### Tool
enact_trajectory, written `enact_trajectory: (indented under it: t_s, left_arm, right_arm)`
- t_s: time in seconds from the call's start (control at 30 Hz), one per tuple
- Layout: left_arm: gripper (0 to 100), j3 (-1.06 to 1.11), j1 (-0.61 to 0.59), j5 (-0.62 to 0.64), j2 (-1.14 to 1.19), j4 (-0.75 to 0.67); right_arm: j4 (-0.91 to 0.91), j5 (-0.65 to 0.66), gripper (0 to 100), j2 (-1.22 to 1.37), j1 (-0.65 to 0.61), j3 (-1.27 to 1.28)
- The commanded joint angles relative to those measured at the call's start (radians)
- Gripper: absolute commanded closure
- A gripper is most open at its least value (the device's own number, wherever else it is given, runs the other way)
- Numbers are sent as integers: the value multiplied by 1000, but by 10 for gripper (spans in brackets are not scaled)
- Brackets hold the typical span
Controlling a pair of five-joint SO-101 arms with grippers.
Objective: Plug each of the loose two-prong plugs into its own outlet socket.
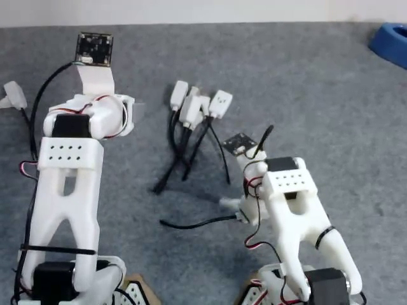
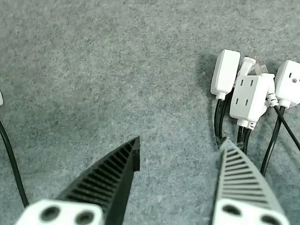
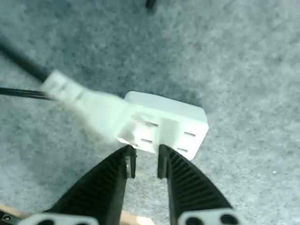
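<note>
My right tool (image 3: 145, 159) is almost pressed together. Only a thin slit parts its two black fingers (image 3: 110, 183), grey surface (image 3: 243, 56) shows through the gap, and it grips nothing. Its tips lie right at the near edge of a white socket block (image 3: 180, 122); whether they touch it I cannot tell. A white plug (image 3: 91, 110) meets that block's slotted face, too blurred to judge how far in it is. Its black cord (image 3: 18, 92) trails off across the surface.

My left tool (image 2: 180, 143) is spread wide and empty, hanging over the grey surface. Just beyond one of its fingers lies a bunch of white pieces: a narrow plug body (image 2: 225, 72), a wider slotted socket (image 2: 248, 96) and a third socket (image 2: 288, 83), with their black leads (image 2: 219, 117) gathered together. From above, this bunch (image 1: 197, 101) lies between my two arms.
</note>
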Motion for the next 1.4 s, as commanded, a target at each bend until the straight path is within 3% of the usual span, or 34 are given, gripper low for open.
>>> enact_trajectory:
  t_s: [0.0, 0.17, 0.33, 0.43, 0.73, 0.87, 1.0, 1.37]
  left_arm:
    - [726, -5, 13, -9, -24, -3]
    - [726, -4, 13, -9, -24, -3]
    - [726, -2, 15, -15, -24, 5]
    - [726, -2, 58, -84, -22, 9]
    - [726, -286, 291, -269, 248, 508]
    - [726, -409, 440, -391, 389, 712]
    - [726, -478, 532, -451, 450, 724]
    - [726, -493, 740, -485, 759, 695]
  right_arm:
    - [-13, -11, 974, -1, 10, -22]
    - [-16, -41, 979, -44, 12, -56]
    - [-38, -112, 975, -260, 7, -67]
    - [-33, -164, 974, -378, 12, -65]
    - [-12, -212, 827, -421, 15, -25]
    - [-15, -311, 821, -418, 151, -24]
    - [-19, -338, 821, -423, 272, 38]
    - [-101, -339, 821, -429, 372, 156]
